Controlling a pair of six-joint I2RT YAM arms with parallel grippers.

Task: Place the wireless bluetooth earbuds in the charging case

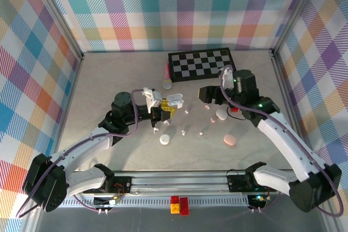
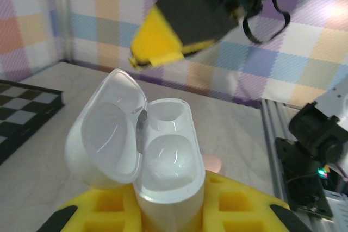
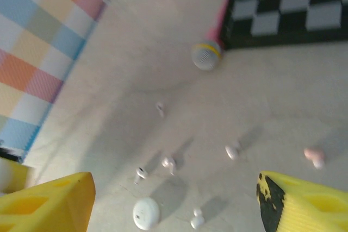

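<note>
White charging case: held above the middle of the table, slightly toward its left edge, with the lid swung open to one side; 2 bare wells are exposed in the left wrist view.
Left gripper: clamped on the lower body of the charging case, a yellow pad pressed on either side.
Right gripper: jaws spread wide with nothing between them, held above the table just to the right of the charging case and near the front edge of the checkerboard; its yellow fingers are seen well apart in the right wrist view.
Earbuds: scattered loose on the middle of the table, below and between the 2 grippers, none touching the charging case; 6 are counted in the right wrist view, 1 of them a pale pink bud.
Closed white case: laid on the table toward the near edge, below the left gripper.
Pink case: laid toward the near edge, right of centre.
Second white case: laid just beside the right arm.
Checkerboard: placed flat against the far edge of the table, right of centre.
Pink cylinder: laid just beside the left edge of the checkerboard.
Table: pale grey, speckled, enclosed by plaid walls.
</note>
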